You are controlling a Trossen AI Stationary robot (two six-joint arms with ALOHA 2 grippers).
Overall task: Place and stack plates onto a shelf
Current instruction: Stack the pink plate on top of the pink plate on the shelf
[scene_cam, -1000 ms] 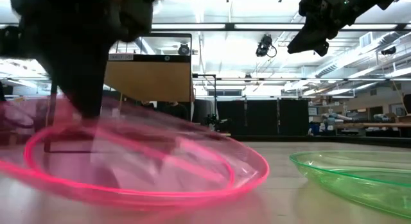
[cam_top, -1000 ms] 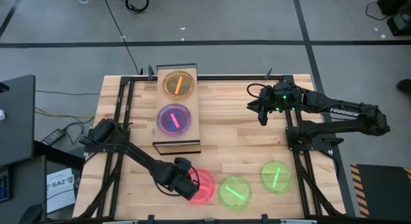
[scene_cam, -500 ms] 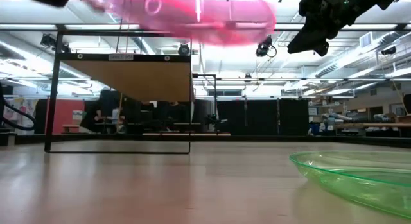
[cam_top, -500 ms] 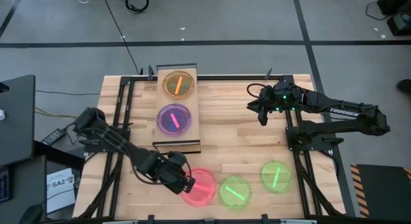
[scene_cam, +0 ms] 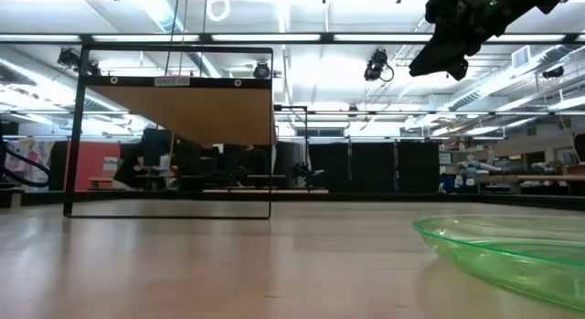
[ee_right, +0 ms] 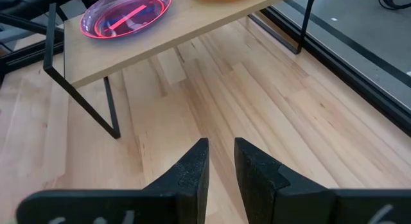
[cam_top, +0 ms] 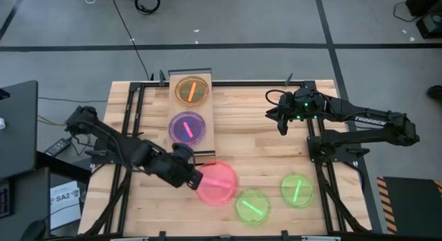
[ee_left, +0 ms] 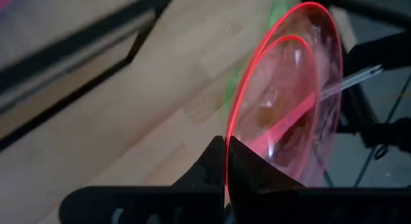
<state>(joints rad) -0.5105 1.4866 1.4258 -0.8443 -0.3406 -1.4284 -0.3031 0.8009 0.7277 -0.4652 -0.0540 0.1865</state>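
Note:
My left gripper [cam_top: 194, 177] is shut on a pink plate [cam_top: 217, 184] just off the shelf's near end, above the table. The shelf [cam_top: 190, 150] is a light-wood board on a dark frame. It carries an orange plate [cam_top: 191, 91] at its far end and a purple-pink plate [cam_top: 187, 128] nearer. Two green plates [cam_top: 252, 206] [cam_top: 297, 190] lie flat on the table at the near right. My right gripper [cam_top: 282, 125] hangs above the table's far right, holding nothing, its fingers nearly together. The low view shows no pink plate. My left gripper pinches the pink plate's rim [ee_left: 230, 139] between its two fingers, one on each face, on the side toward the table's left. The fingers come from the table's left. The plate reaches out past the fingertips toward the right, lifted clear of the table and about level.
The nearer green plate [scene_cam: 512, 255] fills the low view's right. The shelf's dark frame legs [ee_right: 110, 107] stand on the slatted tabletop. Bare wood lies between the shelf and my right arm [cam_top: 359, 120]. A dark rail frame [cam_top: 131, 110] runs along the table's edges.
My left gripper has risen from the table's near edge with the pink plate and gone toward the far edge, up to the shelf's near end. The plate, at first held just above the table, is lifted clear and has gone up out of the low view.

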